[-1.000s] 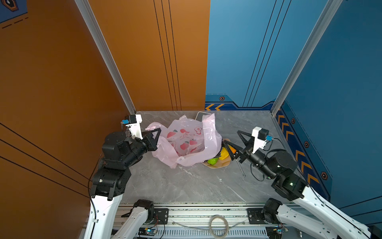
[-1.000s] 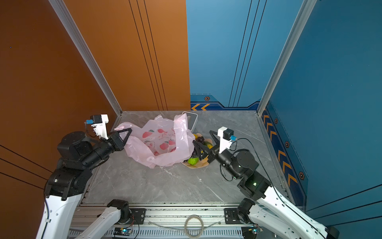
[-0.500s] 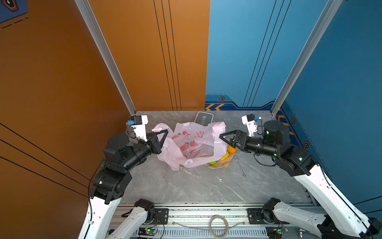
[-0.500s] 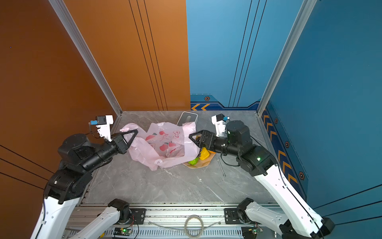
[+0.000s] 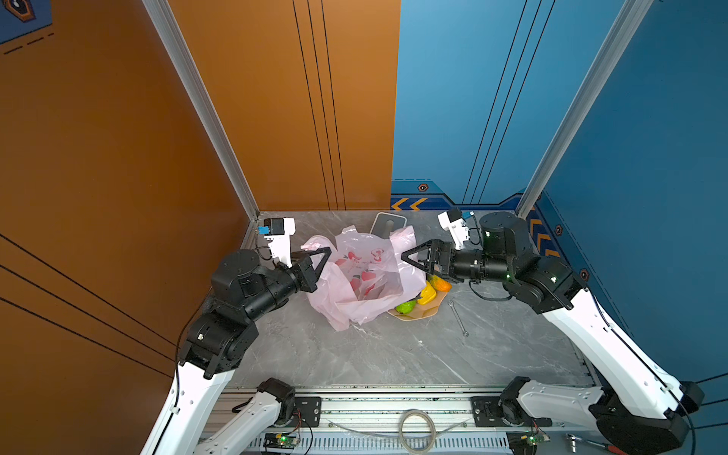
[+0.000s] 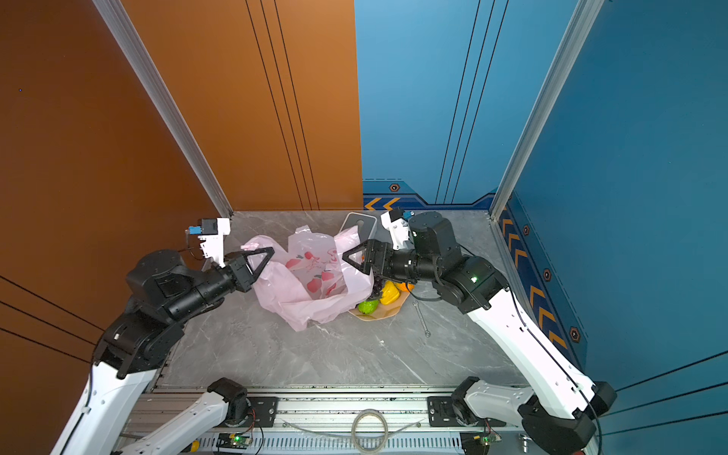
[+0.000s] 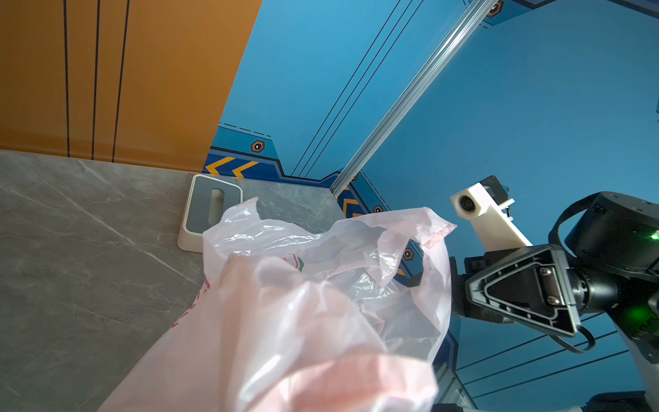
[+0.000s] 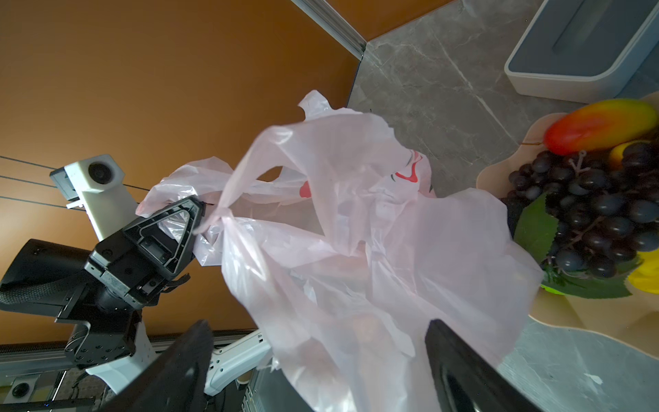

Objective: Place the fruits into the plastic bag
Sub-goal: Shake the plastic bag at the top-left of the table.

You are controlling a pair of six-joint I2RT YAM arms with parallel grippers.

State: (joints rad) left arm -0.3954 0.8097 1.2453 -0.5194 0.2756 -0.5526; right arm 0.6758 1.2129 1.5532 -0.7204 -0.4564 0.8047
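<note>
Jaws of the left gripper [image 8: 199, 208] were pressed together on a gathered handle of the plastic bag [image 8: 356, 249]. They pinched the pink film at their very tip and held that side raised above the table [image 5: 394, 354]. Opposite it, the right gripper [image 5: 403, 258] pointed at the bag's other side with its jaws spread wide. In the right wrist view its two dark fingers [image 8: 463, 371] stood well apart with loose film hanging between them. No squeeze on the film showed, and whether either finger touched it could not be told.

The bag sat crumpled between the two grippers on the grey marbled table, its mouth upward and partly open, with red fruit prints showing on its wall in both top views. What lay inside it could not be told.

The fruits [image 6: 388, 293] lay outside the bag on a peach-coloured plate [image 5: 425, 314] just beside it, on the right arm's side, with the bag's edge draped over part of the plate. There the dark grape bunch [image 8: 588, 221] with its green leaf lay next to the red-orange mango [image 8: 599, 125]. A yellow fruit [image 5: 427, 293] and a lime-green fruit [image 5: 405, 306] showed at the plate's near side.

Behind the bag, toward the back wall, stood a white-and-grey box [image 5: 388, 224]. A small wrench [image 5: 457, 317] lay on the table near the plate, apart from it.
</note>
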